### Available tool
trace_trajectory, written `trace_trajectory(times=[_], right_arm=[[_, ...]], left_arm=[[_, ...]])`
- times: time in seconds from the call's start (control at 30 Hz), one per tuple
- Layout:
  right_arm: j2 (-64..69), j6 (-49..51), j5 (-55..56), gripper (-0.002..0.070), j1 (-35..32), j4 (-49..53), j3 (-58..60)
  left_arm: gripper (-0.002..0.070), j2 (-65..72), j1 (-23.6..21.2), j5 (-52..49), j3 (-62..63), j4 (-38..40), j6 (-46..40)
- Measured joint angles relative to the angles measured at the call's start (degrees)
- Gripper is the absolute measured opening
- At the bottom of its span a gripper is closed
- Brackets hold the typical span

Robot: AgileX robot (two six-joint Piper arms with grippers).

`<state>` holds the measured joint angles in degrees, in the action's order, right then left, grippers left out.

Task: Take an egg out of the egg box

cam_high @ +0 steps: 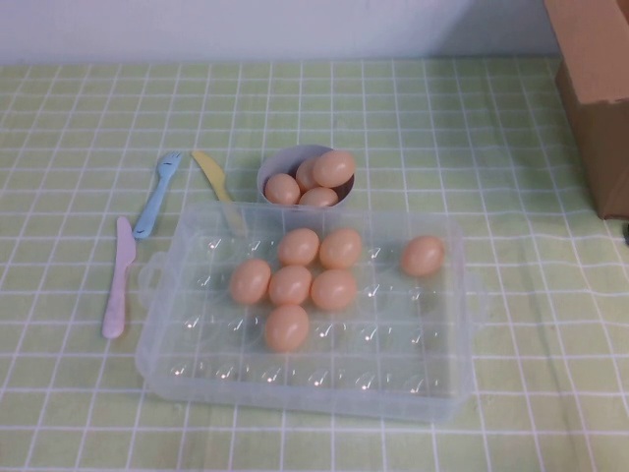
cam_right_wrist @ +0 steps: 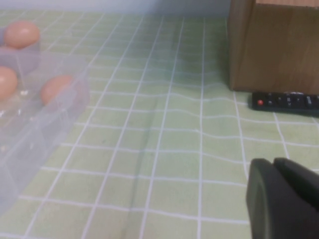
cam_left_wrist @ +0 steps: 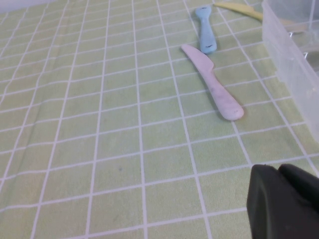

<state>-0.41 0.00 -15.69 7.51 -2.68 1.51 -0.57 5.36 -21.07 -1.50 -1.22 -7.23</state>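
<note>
The egg box [cam_high: 393, 388] is a clear plastic tray in the middle of the table. Several peach-orange eggs lie in it: a cluster left of centre [cam_high: 291, 284] and one egg [cam_high: 422, 256] alone near its far right side. Neither gripper shows in the high view. My left gripper [cam_left_wrist: 278, 168] hovers over the cloth left of the box, whose corner [cam_left_wrist: 294, 55] shows, with fingers together and empty. My right gripper [cam_right_wrist: 273, 162] hovers right of the box [cam_right_wrist: 35, 124], shut and empty; the lone egg [cam_right_wrist: 55, 87] shows there.
A pale grey bowl [cam_high: 285, 155] holding several eggs stands just behind the box. A pink knife [cam_high: 118, 280], blue fork [cam_high: 157, 197] and yellow knife [cam_high: 211, 177] lie left of it. A cardboard box [cam_high: 600, 88] stands at the far right with a black remote [cam_right_wrist: 286, 102] beside it.
</note>
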Motion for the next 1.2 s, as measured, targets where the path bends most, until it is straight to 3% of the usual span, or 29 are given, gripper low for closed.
trace_trajectory(times=[0.27,1.2], right_arm=[[0.0,-4.2,-4.7,-0.0017,0.0,-0.6,0.0],[0.0,-4.3,-5.2,-0.0017,0.0,-0.8,0.0]], left_arm=[[-0.0005,0.0,0.0,0.0,0.0,0.0,0.0],[-0.0005,0.0,0.0,0.0,0.0,0.0,0.0]])
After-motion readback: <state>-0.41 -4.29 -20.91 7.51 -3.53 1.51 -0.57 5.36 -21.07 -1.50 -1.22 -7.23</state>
